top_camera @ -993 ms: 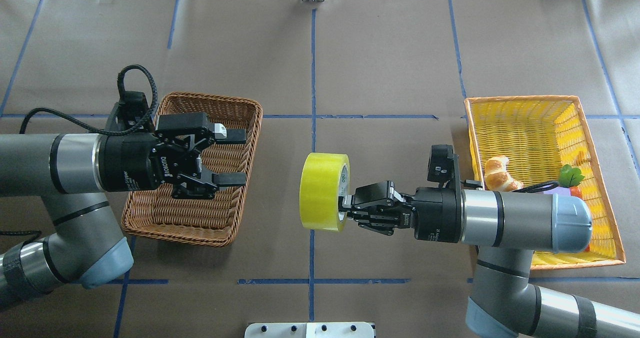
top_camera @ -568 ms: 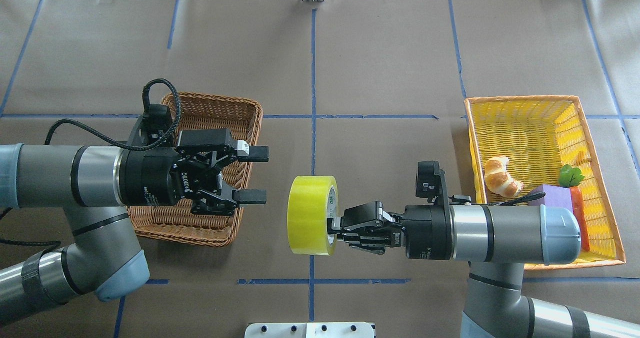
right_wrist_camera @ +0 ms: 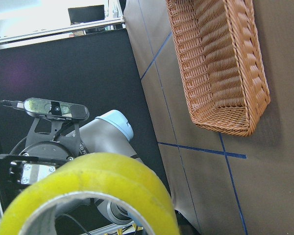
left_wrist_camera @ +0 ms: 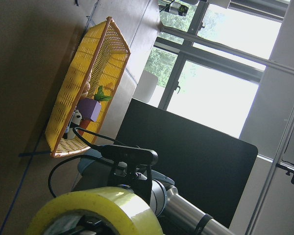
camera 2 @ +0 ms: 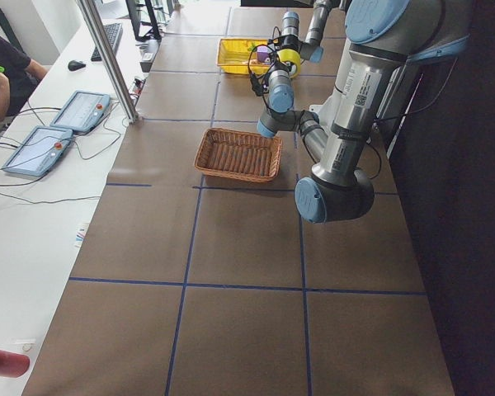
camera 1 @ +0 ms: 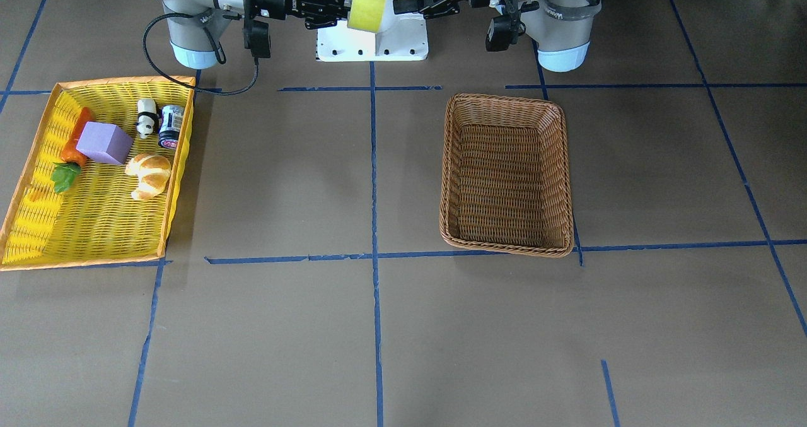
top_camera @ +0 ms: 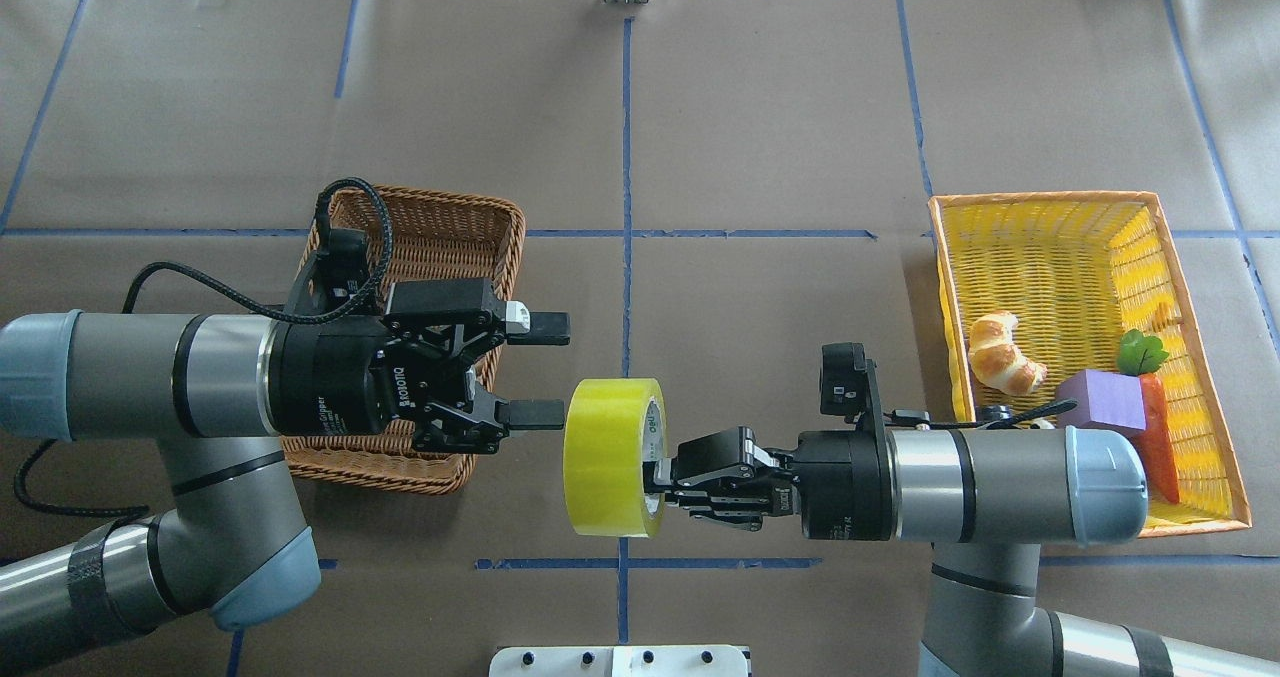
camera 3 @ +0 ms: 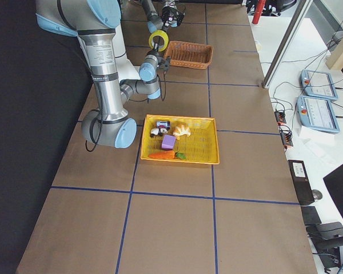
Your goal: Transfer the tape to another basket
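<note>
The yellow-green tape (top_camera: 610,457) hangs on edge in the air over the table's middle, and my right gripper (top_camera: 660,479) is shut on its wall from the right. My left gripper (top_camera: 560,372) is open. It faces the roll from the left, with its lower finger at the roll's upper edge. I cannot tell whether they touch. The brown wicker basket (top_camera: 440,207) lies empty behind the left wrist. In the front-facing view the tape (camera 1: 369,1) hangs between both grippers, near the robot's base. The tape shows at the bottom of the left wrist view (left_wrist_camera: 103,210) and of the right wrist view (right_wrist_camera: 93,188).
A yellow basket (top_camera: 1040,200) with an orange rim stands at the right. It holds a croissant (top_camera: 1000,352), a purple block (top_camera: 1100,402), a carrot (top_camera: 1155,437) and small items. The brown basket (camera 1: 507,102) lies right of centre in the front-facing view.
My right arm has carried the tape left and toward the robot. My left arm has moved right off the brown basket, so its open gripper now stands at the roll.
</note>
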Tool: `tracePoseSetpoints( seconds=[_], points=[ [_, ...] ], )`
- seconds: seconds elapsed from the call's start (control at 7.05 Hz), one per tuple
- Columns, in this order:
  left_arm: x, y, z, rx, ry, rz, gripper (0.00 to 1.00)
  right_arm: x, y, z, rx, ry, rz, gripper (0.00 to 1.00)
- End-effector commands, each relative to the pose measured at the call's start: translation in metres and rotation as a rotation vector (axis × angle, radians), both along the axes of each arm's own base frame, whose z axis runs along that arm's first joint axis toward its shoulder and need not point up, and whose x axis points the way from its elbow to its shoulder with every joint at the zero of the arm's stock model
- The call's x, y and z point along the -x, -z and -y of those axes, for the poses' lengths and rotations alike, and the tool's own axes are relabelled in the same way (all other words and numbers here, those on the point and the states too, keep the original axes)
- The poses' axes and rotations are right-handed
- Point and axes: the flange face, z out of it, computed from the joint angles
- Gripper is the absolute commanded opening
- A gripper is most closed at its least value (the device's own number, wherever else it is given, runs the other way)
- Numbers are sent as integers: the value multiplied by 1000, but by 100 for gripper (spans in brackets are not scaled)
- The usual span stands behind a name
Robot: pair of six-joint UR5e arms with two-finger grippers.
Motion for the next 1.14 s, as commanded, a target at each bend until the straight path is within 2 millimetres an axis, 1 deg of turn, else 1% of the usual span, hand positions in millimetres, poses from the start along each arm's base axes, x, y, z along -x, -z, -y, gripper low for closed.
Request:
tracePoseSetpoints(
  seconds=[0.0, 0.28, 0.43, 0.99],
  points=[
    [-14, 1, -13, 23, -10, -11, 100, 1, 0, 0, 1, 0, 0, 2],
    [-22, 7, -23, 31, -24, -24, 100, 1, 3, 0, -2, -1, 5, 2],
    [-24, 17, -24, 27, -26, -44, 100, 1, 3, 0, -1, 0, 5, 2],
    [-24, 17, -24, 26, -23, -43, 100, 2, 3, -2, -3, 3, 4, 2]
  ],
)
